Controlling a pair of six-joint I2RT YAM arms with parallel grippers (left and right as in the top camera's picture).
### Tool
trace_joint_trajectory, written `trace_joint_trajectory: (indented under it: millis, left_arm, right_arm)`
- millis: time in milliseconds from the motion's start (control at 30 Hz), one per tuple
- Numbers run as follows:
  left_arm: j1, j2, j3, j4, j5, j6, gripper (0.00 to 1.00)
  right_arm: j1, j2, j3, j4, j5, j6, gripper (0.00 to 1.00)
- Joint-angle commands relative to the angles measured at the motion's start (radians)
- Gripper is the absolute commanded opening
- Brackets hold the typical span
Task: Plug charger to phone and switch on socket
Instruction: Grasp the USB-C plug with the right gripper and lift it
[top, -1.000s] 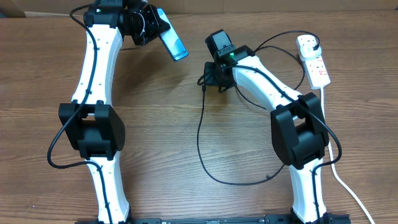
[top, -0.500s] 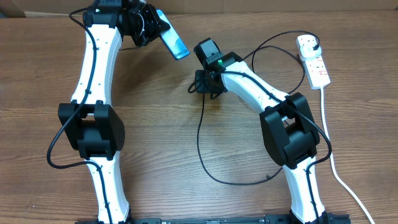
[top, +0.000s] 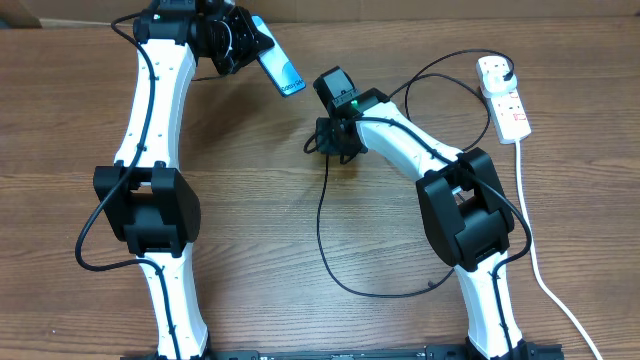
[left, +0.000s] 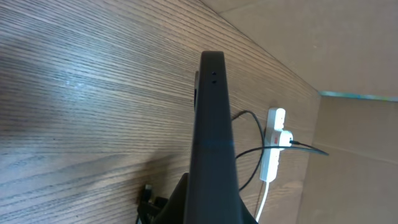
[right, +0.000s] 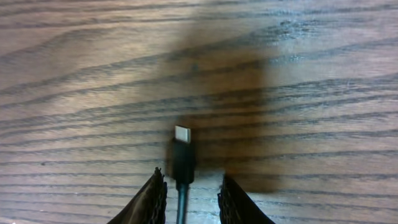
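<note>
Upper centre, overhead: right gripper (top: 322, 138), closing on the charger (right: 182, 155) behind its connector, has dropped to the table, well below the phone (top: 278, 68) clamped by left gripper (top: 240, 42).

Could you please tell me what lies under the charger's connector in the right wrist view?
Beneath the charger connector I see only bare wooden table and its shadow. The wood directly behind the connector and cable is covered.
</note>
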Motion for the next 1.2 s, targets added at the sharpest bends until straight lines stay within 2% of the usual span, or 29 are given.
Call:
trace_joint_trajectory:
  millis: [0,567,700,933,1167]
  left_arm:
    - [0.002,-0.035,0.018,0.008,0.05,-0.006,0.04]
    - [0.002,-0.035,0.018,0.007,0.05,-0.004,0.04]
    - [0.002,-0.035,0.018,0.005,0.05,-0.002,0.04]
    - [0.002,-0.035,0.018,0.005,0.048,-0.001,0.04]
    - [0.002,-0.035,0.018,0.005,0.048,-0.001,0.04]
  right_arm:
    - [0.007,0.013,-0.025,0.018,0.017,-0.003,0.26]
    - [0.03,0.063,-0.05,0.003,0.016,-0.002,0.18]
    - [0.03,0.07,-0.05,-0.006,-0.009,0.011,0.04]
    - [0.011,0.07,-0.04,0.012,-0.104,0.031,0.04]
    - [-0.087,0.051,0.08,-0.068,-0.333,-0.15,0.04]
